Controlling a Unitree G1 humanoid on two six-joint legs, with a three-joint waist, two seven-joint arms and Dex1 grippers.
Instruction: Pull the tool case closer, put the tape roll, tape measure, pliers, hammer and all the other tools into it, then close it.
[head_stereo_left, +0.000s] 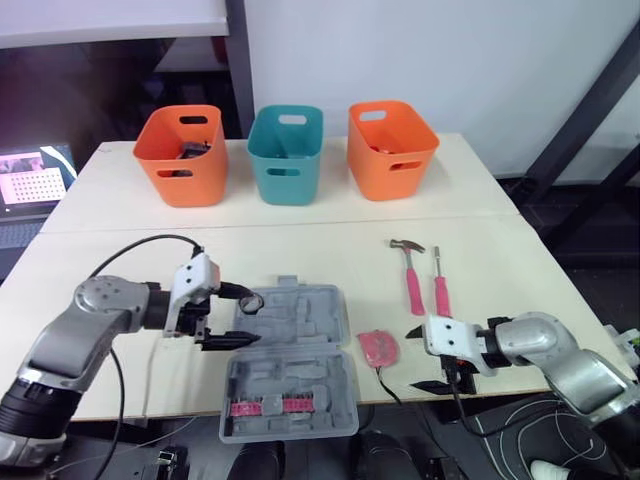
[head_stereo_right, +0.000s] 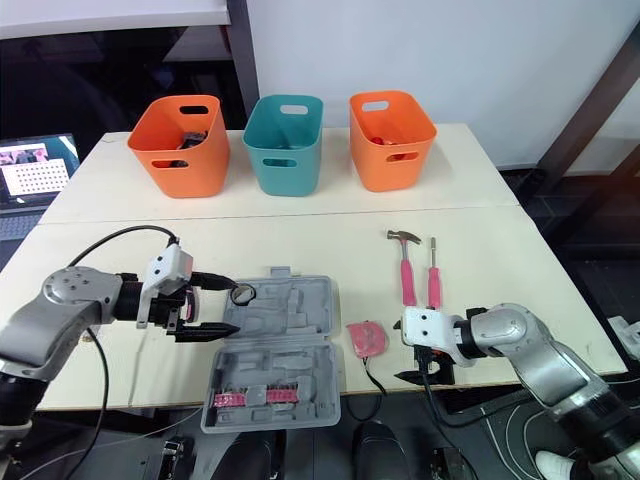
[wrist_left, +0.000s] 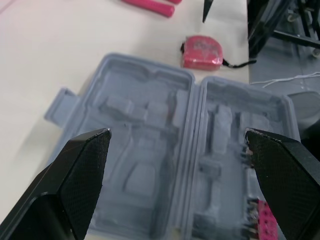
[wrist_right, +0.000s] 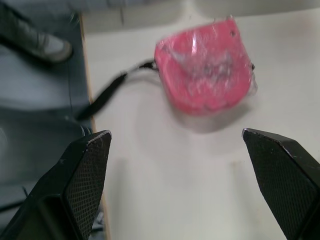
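Counting: 1 open case (head_stereo_left: 300, 322), 1 tape meas. (head_stereo_left: 380, 347), 1 hammer (head_stereo_left: 411, 276), 3 bins (head_stereo_left: 285, 187); L+R jaws wide.

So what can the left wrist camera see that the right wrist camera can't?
Left wrist view: the grey tool case, lying open in front of the open left gripper, and two pink tool handles further off on the table. Right wrist view: the open right gripper, pointing at its target from close up. Both: the pink tape measure with its black strap, lying on the table outside the case.
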